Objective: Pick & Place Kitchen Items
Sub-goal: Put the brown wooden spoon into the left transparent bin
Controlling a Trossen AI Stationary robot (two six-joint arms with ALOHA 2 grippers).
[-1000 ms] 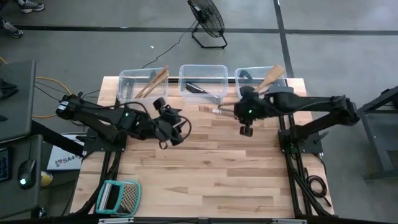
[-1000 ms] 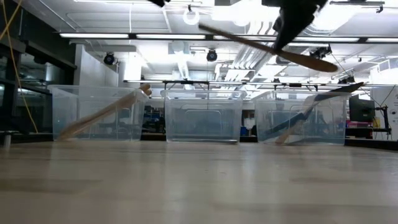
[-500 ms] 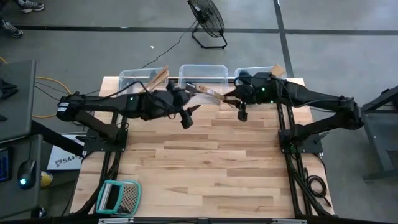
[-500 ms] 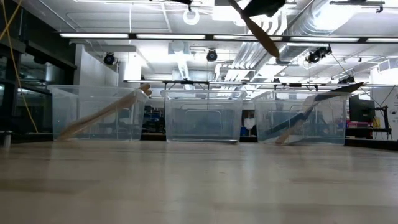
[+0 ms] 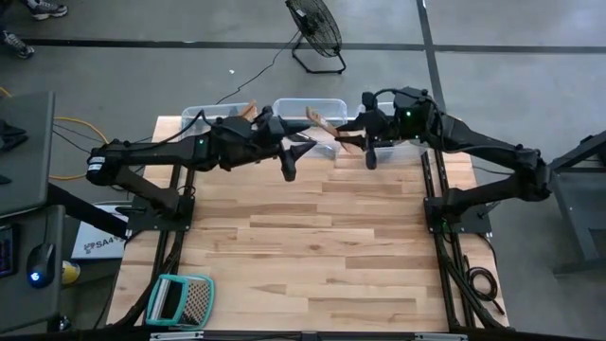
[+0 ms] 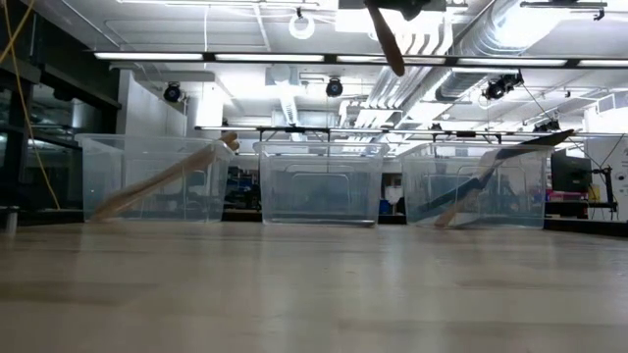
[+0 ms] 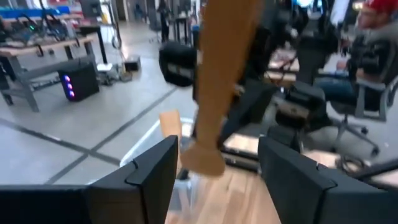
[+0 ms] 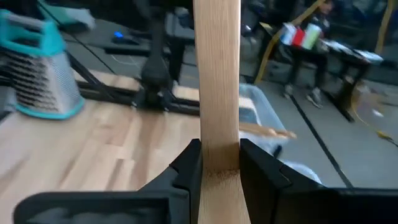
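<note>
On the bench (image 5: pixel 312 246), both arms have swung toward 12 o'clock within the last second, from the middle of the boards to the row of clear bins along the far edge.

The left tool (image 5: pixel 290 159), at about 11 o'clock from the bench centre, has come up from nearer the left side and now sits over the near rim of the middle bin (image 5: pixel 308 107). Its fingers (image 7: pixel 146 177) stand apart with nothing between them; its wrist view shows the wooden utensil just ahead, inside the gap's line but not touched.

That wooden spatula (image 5: pixel 327 133) is clamped in the right tool (image 5: pixel 371 152), whose fingers (image 8: pixel 186 171) press flat against both sides of the pale handle. The right tool has moved from 1 o'clock mid-bench up to the gap between the middle bin and the right bin (image 5: pixel 402 114), carrying the spatula with it. The spatula now hangs high above the bench, its handle reaching toward 10 o'clock over the middle bin; in the low view only its lower end (image 6: pixel 388 44) shows near the ceiling lights, steeper than it was a moment ago.

This looks like either a hand-over to the left tool or a drop into the middle bin; which one is unclear from here. The left bin (image 5: pixel 204 118) and right bin already hold leaning wooden utensils, so the sorting seems well along.
</note>
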